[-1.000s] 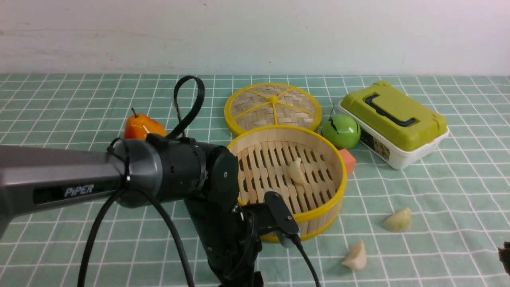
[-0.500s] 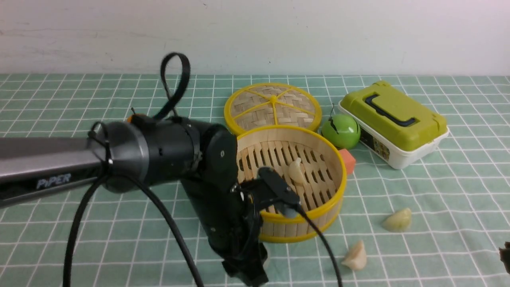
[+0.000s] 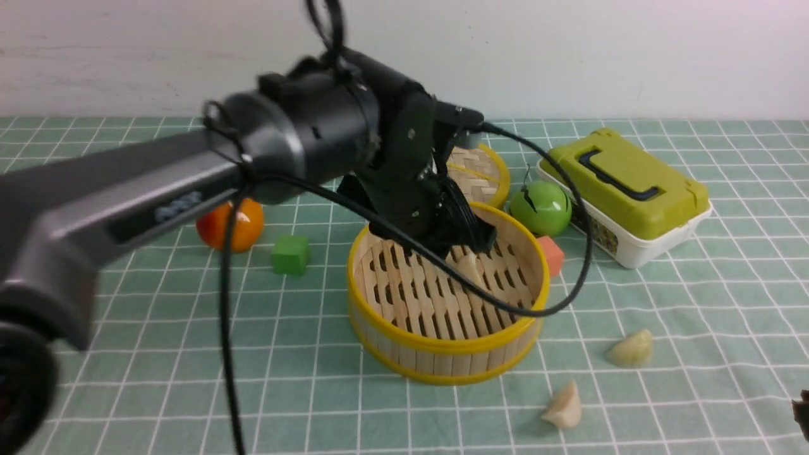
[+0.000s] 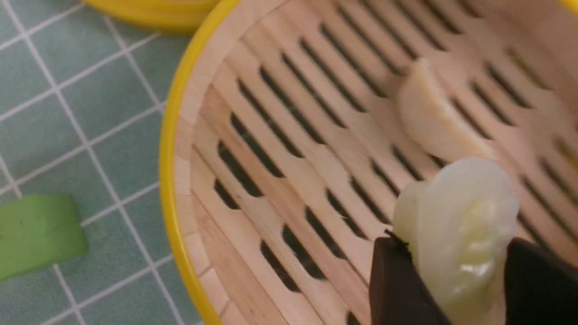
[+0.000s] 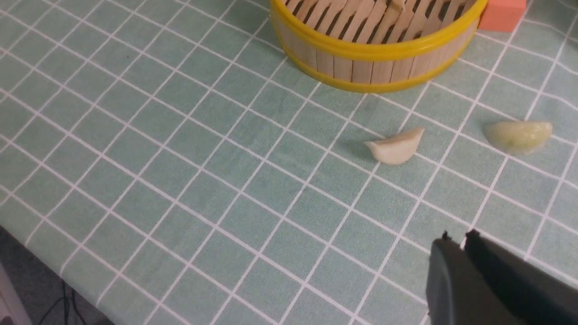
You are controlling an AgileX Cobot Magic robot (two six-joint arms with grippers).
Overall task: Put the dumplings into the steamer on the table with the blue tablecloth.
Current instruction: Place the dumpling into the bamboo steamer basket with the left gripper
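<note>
The bamboo steamer (image 3: 442, 344) stands mid-table on the blue tablecloth (image 3: 126, 328). My left gripper (image 3: 473, 243) hangs just above its slatted base, shut on a glossy pale dumpling (image 4: 456, 225) that sits between the two dark fingers (image 4: 397, 280). Another dumpling (image 4: 433, 117) lies on the slats beside it, partly hidden in the front view. Two more dumplings (image 3: 631, 349) (image 3: 564, 407) lie on the cloth right of the steamer. My right gripper (image 5: 458, 235) is shut and empty, well above the table at the near right, short of those two dumplings (image 5: 395, 146) (image 5: 518, 134).
The woven lid (image 3: 483, 167) lies behind the steamer. A green apple (image 3: 541, 208), an orange cube (image 3: 552, 254) and a green-lidded box (image 3: 622, 189) stand to the right. A green cube (image 3: 290, 254) and an orange fruit (image 3: 231, 224) sit left. The table edge (image 5: 45, 280) is near.
My left arm has risen from the near side of the steamer and swung back over it, carrying the dumpling. The green cube and orange fruit are now uncovered. The right gripper has not moved.
</note>
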